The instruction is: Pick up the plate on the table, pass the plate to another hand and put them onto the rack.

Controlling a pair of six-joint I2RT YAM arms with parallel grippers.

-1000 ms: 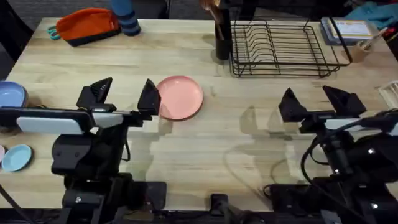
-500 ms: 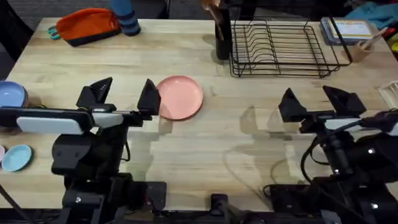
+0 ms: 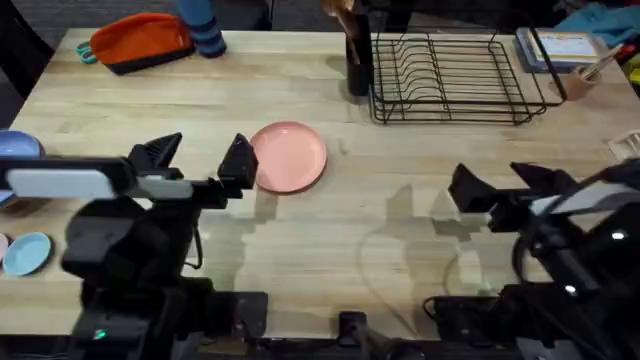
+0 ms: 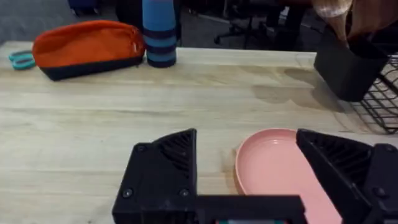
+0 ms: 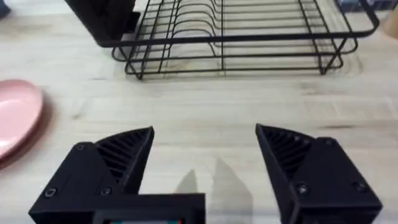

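Left gripper (image 3: 198, 160) stood spread wide, empty, just left of the plate (image 3: 290, 155) lying flat on the table (image 3: 330, 240). Rack (image 3: 455, 78) sat far right. Right gripper (image 3: 505, 180) likewise gaped, empty.

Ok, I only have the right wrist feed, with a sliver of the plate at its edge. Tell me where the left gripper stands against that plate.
Observer: From overhead, the left gripper is open and holds nothing. Its finger nearer the table's middle is at the left rim of the plate, which lies flat on the table. It does not touch the plate.
Operator: Give me what lies on that arm's other side.
Observer: A blue bowl and a small light-blue dish sit at the table's left edge, apart from the plate.
Operator: Now the far left corner.
Observer: An orange pouch lies there.
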